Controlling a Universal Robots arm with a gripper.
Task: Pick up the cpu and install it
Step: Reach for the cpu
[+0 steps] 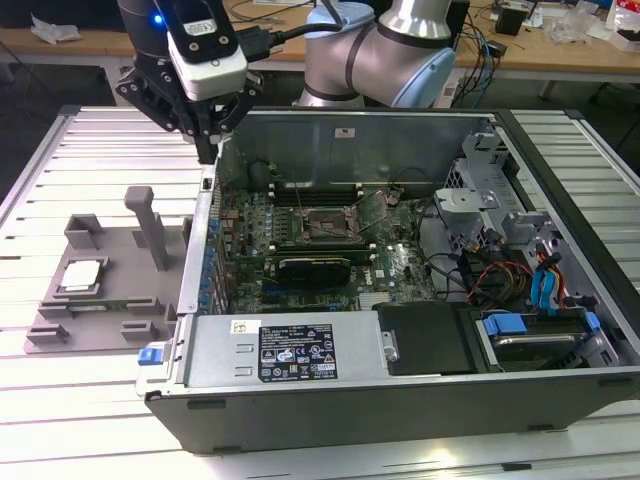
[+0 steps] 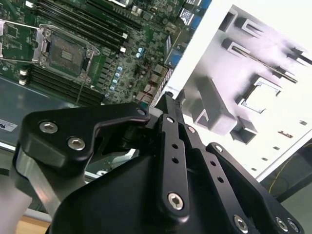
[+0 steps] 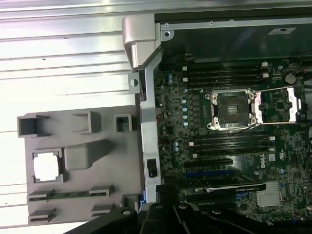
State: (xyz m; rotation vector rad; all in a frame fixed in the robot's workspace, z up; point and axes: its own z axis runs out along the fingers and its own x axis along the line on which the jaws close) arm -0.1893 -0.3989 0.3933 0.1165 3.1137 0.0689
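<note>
On the counter (image 1: 70, 410), to the exterior view's left of the open computer case (image 1: 420, 400), the cpu (image 1: 82, 275) lies flat in a square nest of a grey holder tray (image 1: 110, 305). In the first wrist view it shows as a pale square (image 3: 47, 166), well apart from the case wall. My gripper (image 1: 207, 150) hangs above the case's left wall, between the tray and the board. Its fingers look drawn together to a narrow point with nothing between them; the second wrist view (image 2: 168, 100) shows the same, the tips over the wall's edge. So nothing has been picked up yet. The socket (image 1: 328, 225) on the board sits bare with its metal frame swung open, which is plain in the first wrist view (image 3: 233, 109).

As for handling, I'd judge the cpu to be light, stiff and thin, with a smooth metal top that offers little friction. Its underside is likely delicate, so any scraping or tilting is a risk. The nest's raised lips crowd its rim, so I reckon the sensible hold is across two opposite edges where the lips leave gaps. It should be pinched lightly and kept level.
</note>
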